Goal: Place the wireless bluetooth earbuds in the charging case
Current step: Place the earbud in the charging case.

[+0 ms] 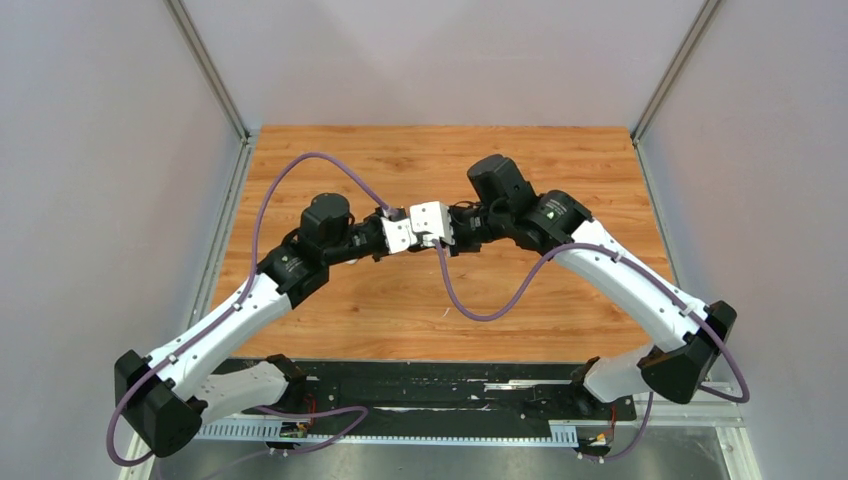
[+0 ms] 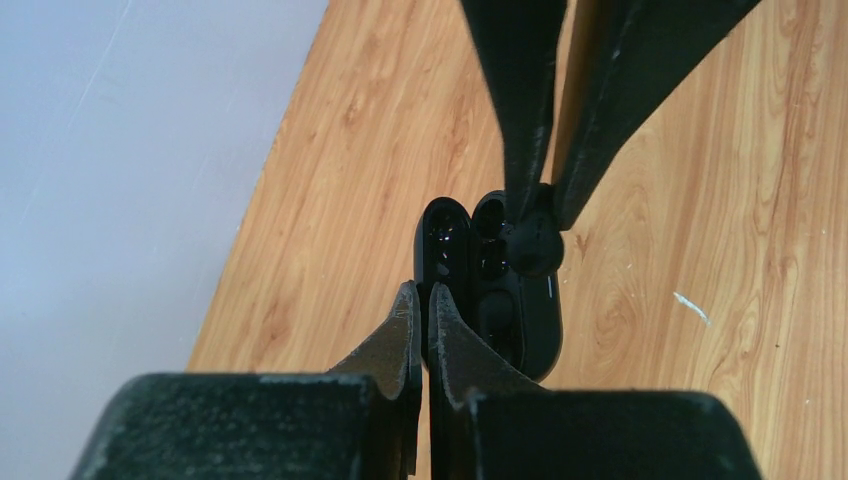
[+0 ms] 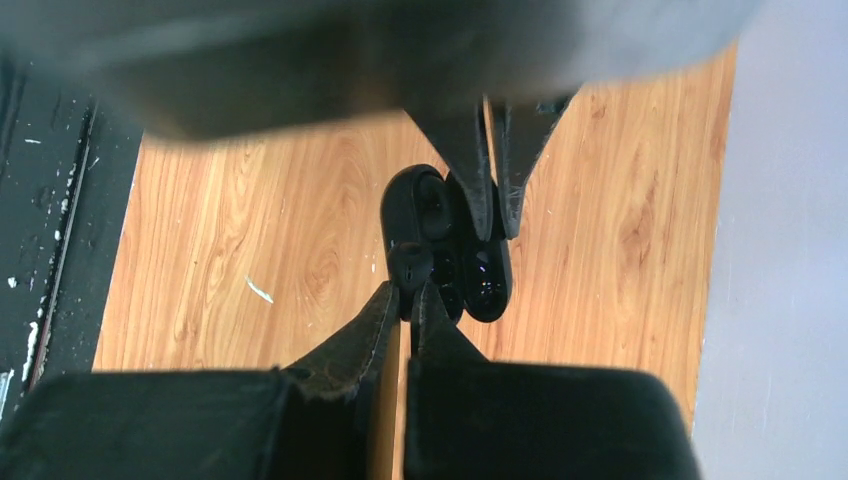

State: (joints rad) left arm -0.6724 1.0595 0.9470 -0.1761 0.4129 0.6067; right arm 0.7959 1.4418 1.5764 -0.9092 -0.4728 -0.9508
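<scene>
My left gripper is pinched narrow on the near end of the lid of the open black charging case, approx. at the ctr of the wooden table; I cannot tell if the case rests on the wood. My right gripper comes in from the opposite side w/ its tips closed tight on one black earbud. This earbud is at the rim of the case base, touching it or just above, I cannot tell which.
</scene>
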